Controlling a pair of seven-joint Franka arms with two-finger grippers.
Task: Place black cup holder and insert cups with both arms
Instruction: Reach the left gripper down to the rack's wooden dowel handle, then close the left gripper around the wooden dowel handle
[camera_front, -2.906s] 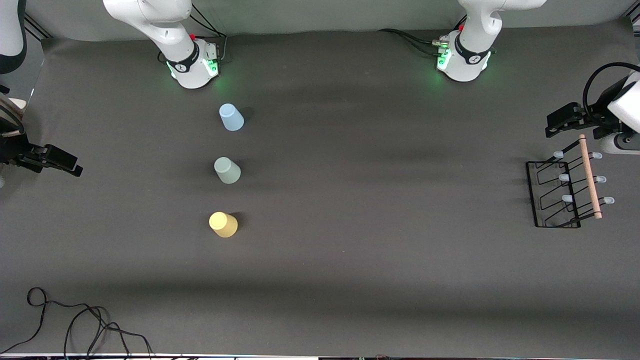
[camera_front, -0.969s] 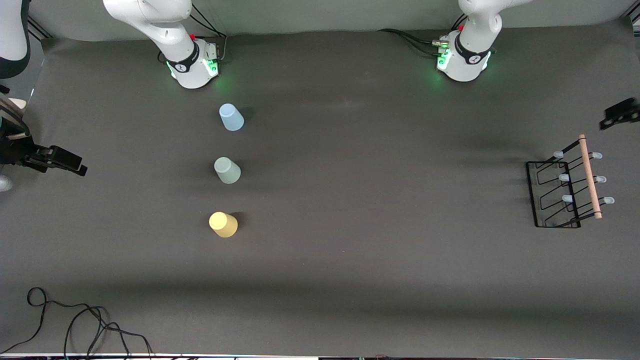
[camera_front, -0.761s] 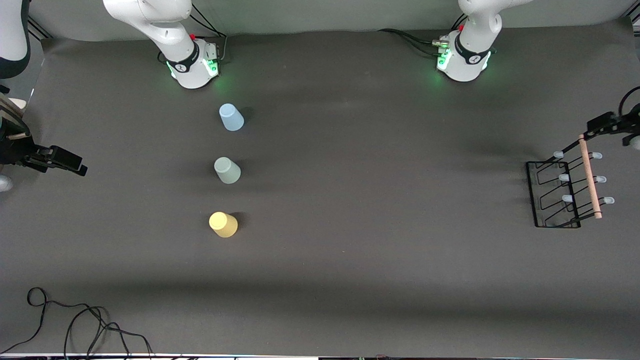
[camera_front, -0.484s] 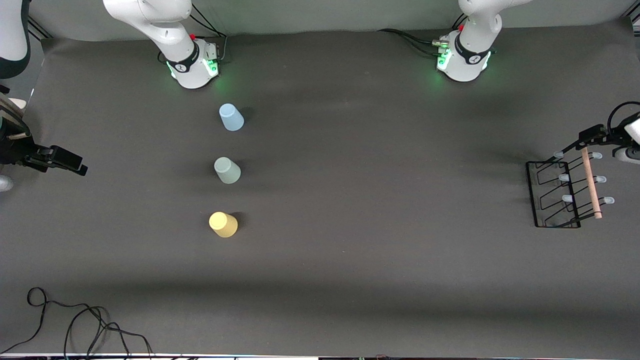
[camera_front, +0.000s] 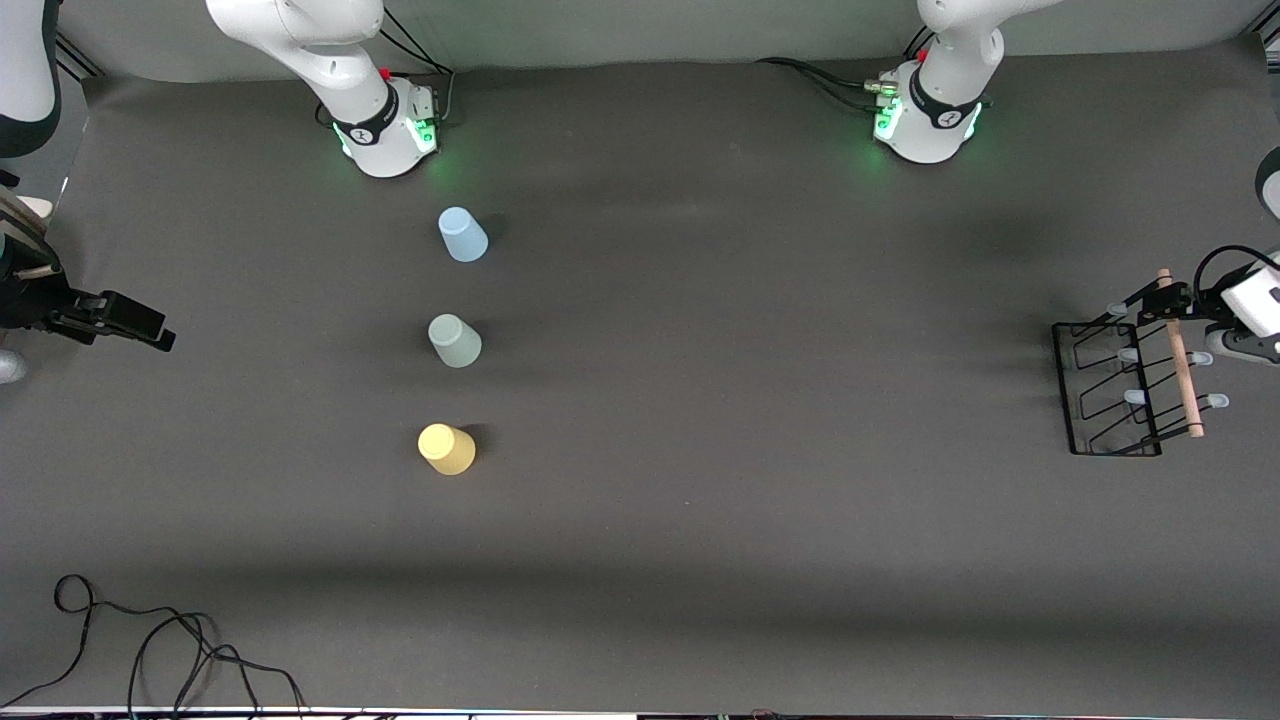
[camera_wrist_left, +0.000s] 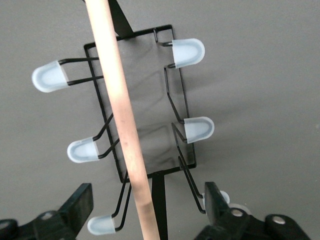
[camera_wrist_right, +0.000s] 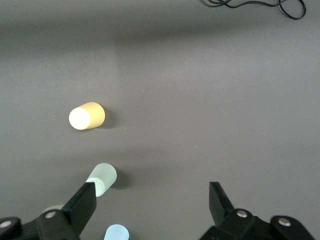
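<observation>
Change since earlier frames: left claw (camera_front: 1172, 302) had come down over the rod handle (camera_front: 1180, 352); cups and holder had not shifted.
Left claw: fingers (camera_wrist_left: 79, 204) spread apart, one on each side of the rod handle (camera_wrist_left: 125, 125), not touching it; positioned over the handle's end farther from the front camera.
Black cup holder (camera_front: 1108, 390): stood on the desk (camera_front: 750, 400) at the left arm's end.
Holder long axis: rod handle ran near-to-far relative to the front camera, slightly slanted; capped pegs (camera_wrist_left: 187, 51) pointed out to both sides of it.
Cups: pale blue cup (camera_front: 462, 234), grey-green cup (camera_front: 455, 340) and yellow cup (camera_front: 446, 449) lay in a row toward the right arm's end, pale blue farthest from the front camera, yellow nearest, well apart.
Right claw (camera_front: 115, 322): waiting over the desk's edge at the right arm's end, fingers (camera_wrist_right: 82, 205) spread apart, holding nothing.
</observation>
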